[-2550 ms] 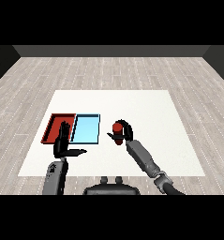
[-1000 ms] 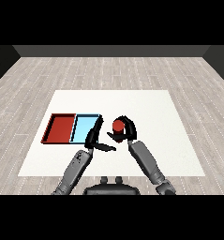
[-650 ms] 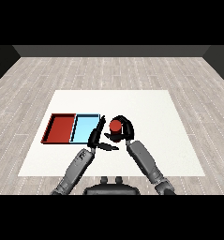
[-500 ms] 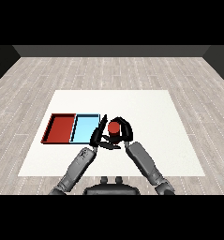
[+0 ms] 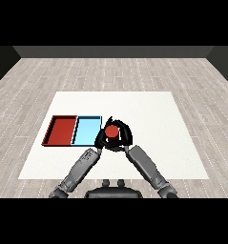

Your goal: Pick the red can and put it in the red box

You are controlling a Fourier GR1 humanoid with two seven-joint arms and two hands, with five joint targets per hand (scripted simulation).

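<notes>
Sitting between both hands' fingers [image 5: 126,135]: red can [image 5: 111,131]

You had no readable text, label, brand, number or sign anywhere in the head view. The red can [image 5: 112,131] showed a plain red top with no print you could read. The red tray [image 5: 52,129] and the light blue tray [image 5: 88,119] near the tabletop's left edge carried no markings. The white table [image 5: 149,119] was blank, and the grey forearms bore no lettering that could be made out.
</notes>
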